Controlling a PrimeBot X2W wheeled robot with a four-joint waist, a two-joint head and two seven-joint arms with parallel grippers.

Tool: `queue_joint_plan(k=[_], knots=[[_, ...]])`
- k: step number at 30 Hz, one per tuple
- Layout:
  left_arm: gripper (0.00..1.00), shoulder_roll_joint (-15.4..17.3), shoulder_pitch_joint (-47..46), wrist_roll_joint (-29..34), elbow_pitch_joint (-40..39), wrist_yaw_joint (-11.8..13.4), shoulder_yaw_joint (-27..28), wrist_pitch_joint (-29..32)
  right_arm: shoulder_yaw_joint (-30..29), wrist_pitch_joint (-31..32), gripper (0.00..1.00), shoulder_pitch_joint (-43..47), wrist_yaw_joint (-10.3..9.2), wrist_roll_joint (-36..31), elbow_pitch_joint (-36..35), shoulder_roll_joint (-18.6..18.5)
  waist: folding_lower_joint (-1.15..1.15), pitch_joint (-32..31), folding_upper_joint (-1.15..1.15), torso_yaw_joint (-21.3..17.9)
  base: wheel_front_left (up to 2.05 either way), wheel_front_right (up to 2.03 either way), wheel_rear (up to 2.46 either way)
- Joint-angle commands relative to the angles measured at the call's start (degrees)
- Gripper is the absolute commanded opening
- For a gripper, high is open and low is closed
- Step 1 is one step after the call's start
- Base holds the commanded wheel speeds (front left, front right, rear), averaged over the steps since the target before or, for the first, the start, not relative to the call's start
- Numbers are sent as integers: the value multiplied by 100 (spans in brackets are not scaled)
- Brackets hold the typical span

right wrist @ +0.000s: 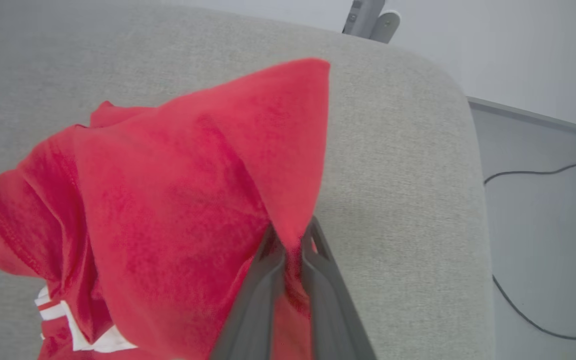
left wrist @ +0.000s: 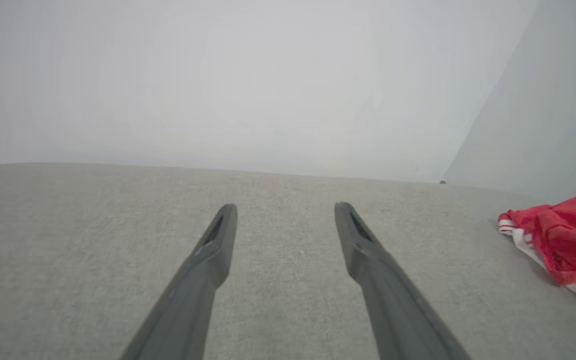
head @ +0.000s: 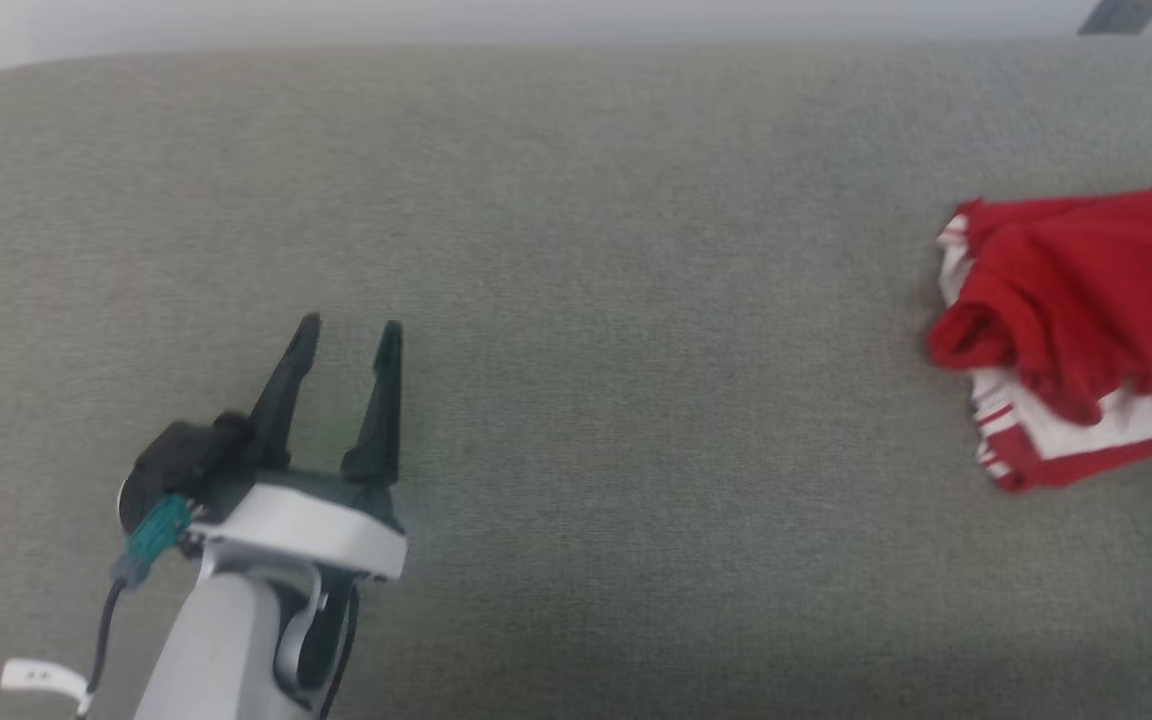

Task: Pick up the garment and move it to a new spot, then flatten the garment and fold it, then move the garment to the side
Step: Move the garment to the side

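The garment (head: 1086, 300) lies bunched by the right edge of the bench (head: 576, 250), its white cuffs turned toward the near edge. The right fingers (right wrist: 268, 250) are clenched on a thin red fold, which tents up from the heap. The left fingers (head: 383, 380) are spread wide and hold nothing, hovering near the near-left part of the bench.

With so little cloth pinched, the lift probably wants to be slow and straight up until the trailing cuffs clear the surface. It can then be carried toward the bare middle, well in from the right edge, where both arms could reach to flatten it.
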Motion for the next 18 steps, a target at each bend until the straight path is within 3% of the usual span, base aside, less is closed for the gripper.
queue_joint_plan(k=[1,18], knots=[[100,10,-196,48,43,-15,-84,-26,10,-124,0,-162,-6,-62,114,-100,0,144,0,-142,0,0,0],[100,-70,-1300,250,351,-15,-703,-26,680,-1463,0,-1280,-6,-373,1565,-673,0,810,0,-608,0,0,0]])
